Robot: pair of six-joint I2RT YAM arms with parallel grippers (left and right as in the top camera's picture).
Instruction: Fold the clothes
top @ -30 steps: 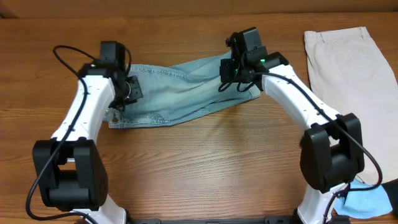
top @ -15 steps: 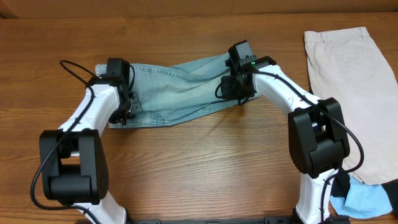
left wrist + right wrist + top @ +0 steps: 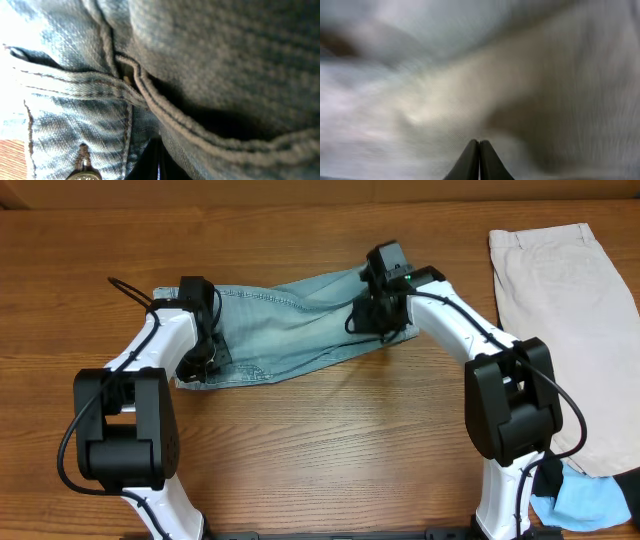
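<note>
The light-blue denim shorts (image 3: 290, 320) lie flat across the back middle of the wooden table (image 3: 330, 440), waistband to the left. My left gripper (image 3: 205, 350) is down on the waistband end. In the left wrist view its jaws (image 3: 159, 155) are shut, with the tips nosed into a denim fold (image 3: 225, 60) beside a metal button (image 3: 82, 175). My right gripper (image 3: 376, 315) is down on the hem end. In the right wrist view its jaws (image 3: 479, 150) are shut, with the tips against blurred denim (image 3: 470, 75).
Beige shorts (image 3: 560, 310) lie spread along the table's right side. A pale-blue garment (image 3: 590, 505) is bunched at the front right corner by the right arm's base. Bare wood fills the front middle.
Both arms have lowered onto the denim shorts. The left gripper has moved toward the front along the waistband end. The shorts have stayed about where they were.
</note>
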